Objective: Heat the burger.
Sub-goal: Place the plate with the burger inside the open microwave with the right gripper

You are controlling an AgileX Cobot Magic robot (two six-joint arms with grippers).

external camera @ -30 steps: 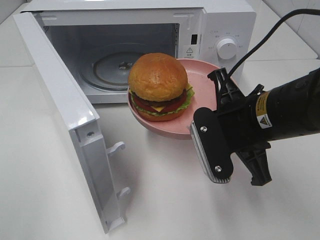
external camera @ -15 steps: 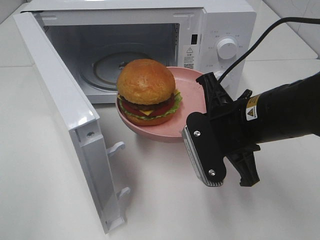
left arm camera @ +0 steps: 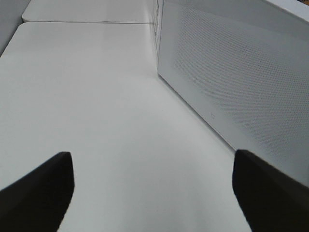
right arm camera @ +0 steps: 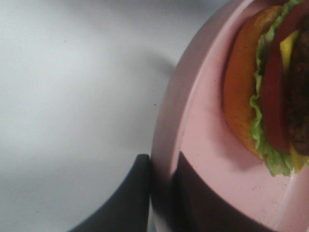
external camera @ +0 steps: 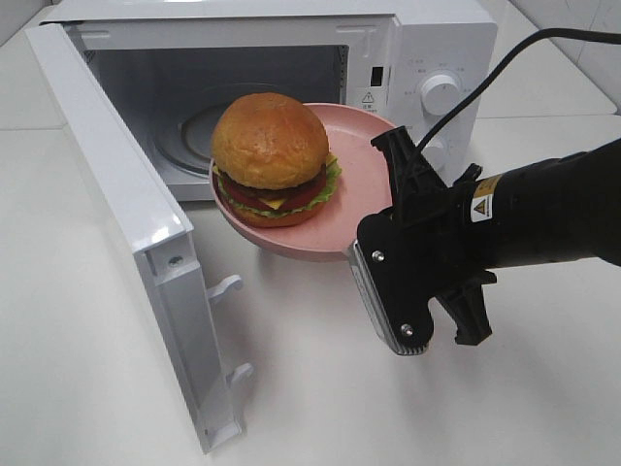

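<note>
Nearest us, at the lower right of the high view, the right gripper is pinching the right rim of the pink plate, one finger above the rim and one below. The plate is off the white table and tilted, its right rim higher.

The burger sits on the left half of that plate, at the centre of the frame, just in front of the oven opening. It is tall and round. Its glossy golden-brown top bun is domed, and below it we see dark patty, red tomato, yellow cheese, frilled green lettuce and the lower bun.

We count one burger, one plate, one microwave and two grippers. The left gripper shows only in its own wrist view, fingers spread wide over bare table beside the outer face of the microwave's open door.

The door is swung fully out along the left of the frame. Behind the burger lies the open cavity with its glass turntable. At the upper right are a white knob and a black cable.
</note>
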